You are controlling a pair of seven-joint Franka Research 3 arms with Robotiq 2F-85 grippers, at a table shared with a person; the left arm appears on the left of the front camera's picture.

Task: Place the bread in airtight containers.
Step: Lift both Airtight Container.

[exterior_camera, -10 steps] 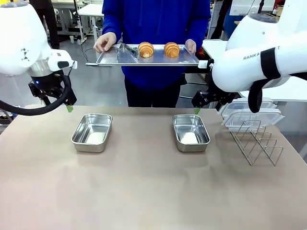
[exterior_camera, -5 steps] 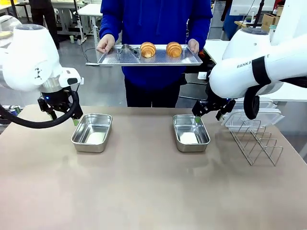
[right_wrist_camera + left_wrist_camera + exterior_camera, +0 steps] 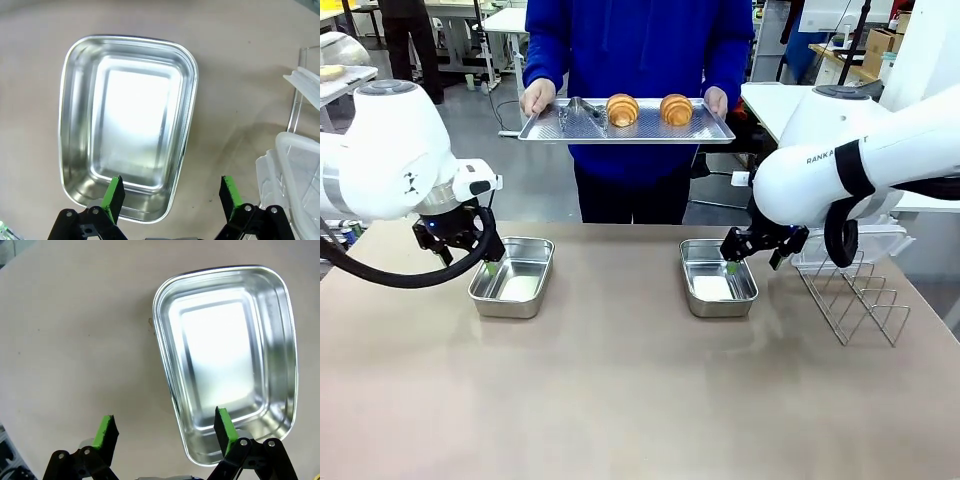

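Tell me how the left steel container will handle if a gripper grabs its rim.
Probably stiff: the container is formed sheet metal with a rolled rim. Likely light, being empty and thin-walled, so a push may slide it across the smooth table. Its shiny walls could slip in a grip.

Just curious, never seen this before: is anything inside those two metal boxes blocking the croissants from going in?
Nothing visible does. The left box and right box are open and empty. The croissants sit on the tray that the person holds.
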